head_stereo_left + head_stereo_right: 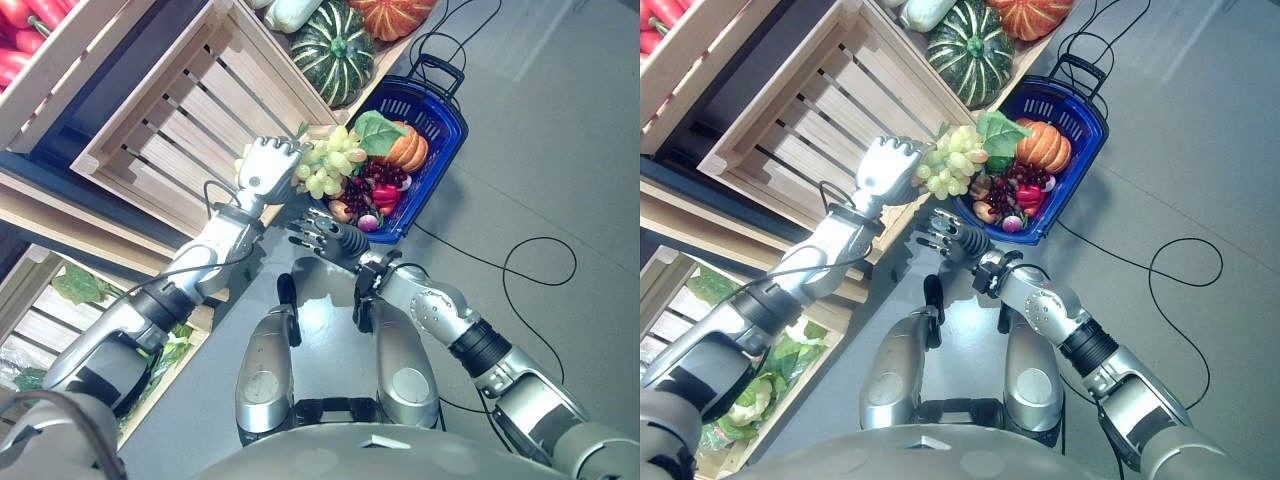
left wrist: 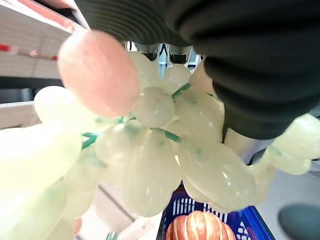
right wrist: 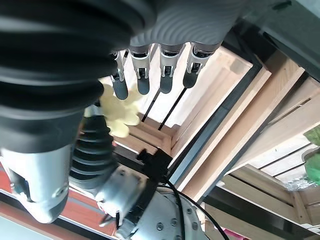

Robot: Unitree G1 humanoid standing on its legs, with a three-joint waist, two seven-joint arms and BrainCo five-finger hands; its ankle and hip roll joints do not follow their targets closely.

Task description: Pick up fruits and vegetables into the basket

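Observation:
A bunch of pale green grapes [image 1: 330, 165] hangs from my left hand [image 1: 268, 165], whose fingers are curled round its top, over the near left edge of the blue basket [image 1: 432, 112] on the floor. In the left wrist view the grapes [image 2: 150, 150] hang close, with the basket [image 2: 252, 225] and a small orange pumpkin [image 2: 199, 227] below them. The basket holds that pumpkin [image 1: 407, 148], dark red grapes [image 1: 372, 180] and a red pepper [image 1: 386, 193]. My right hand [image 1: 322, 232] hovers just in front of the basket, fingers relaxed and holding nothing.
An empty slatted wooden crate [image 1: 185, 110] stands left of the basket. Behind it lie a striped green squash [image 1: 333, 45] and an orange pumpkin [image 1: 390, 12]. Red peppers [image 1: 18, 30] fill the top-left crate, leafy greens [image 1: 80, 285] a lower one. Grey floor [image 1: 570, 150] lies to the right.

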